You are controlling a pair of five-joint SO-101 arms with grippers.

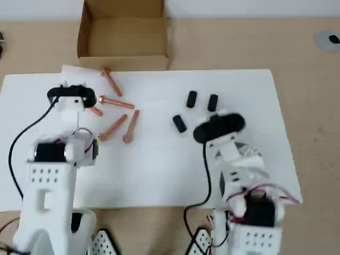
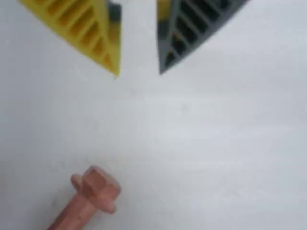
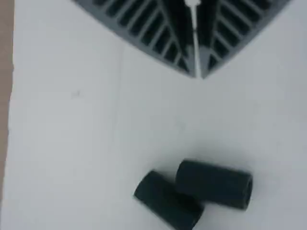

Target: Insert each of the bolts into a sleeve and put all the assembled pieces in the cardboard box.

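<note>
**Left gripper** (image 2: 138,73): the yellow and grey fingers are parted by a moderate gap with nothing between them. The white sheet (image 1: 159,175) lies beneath. One bolt head (image 2: 96,189) lies on the sheet short of the fingertips, untouched.

**Right gripper** (image 3: 196,74): the fingers are pressed together and hold nothing. Two sleeves (image 3: 213,184) lie on the sheet ahead of it. One partly overlaps the other in the right wrist view, and I cannot tell whether they touch.

**High view**, clock directions taken from the sheet's centre:
- **Bolts** (image 1: 116,102): five copper-coloured ones lie flat in a loose cluster between 10 and 11 o'clock, and none is in a sleeve. The cluster is just beside the left arm's wrist, which partly hides one short piece (image 1: 95,111).
- **Sleeves:** three black ones lie between 1 and 2 o'clock, apart from each other and well apart from the bolts. The right arm's dark wrist sits at 3 o'clock of the nearest sleeve (image 1: 179,124), just beside it.
- **Cardboard box** (image 1: 123,62): it stands open-topped between 11 and 12 o'clock, off the sheet on the table (image 1: 308,106). Its near wall is at the sheet's far edge. One bolt (image 1: 111,82) lies between the cluster and that wall.
- **Black cable** (image 1: 24,135): it loops from the left arm at 9 o'clock, over the sheet.
- **Grey object** (image 1: 328,40): it lies at 2 o'clock on the table edge, far from everything else.
</note>
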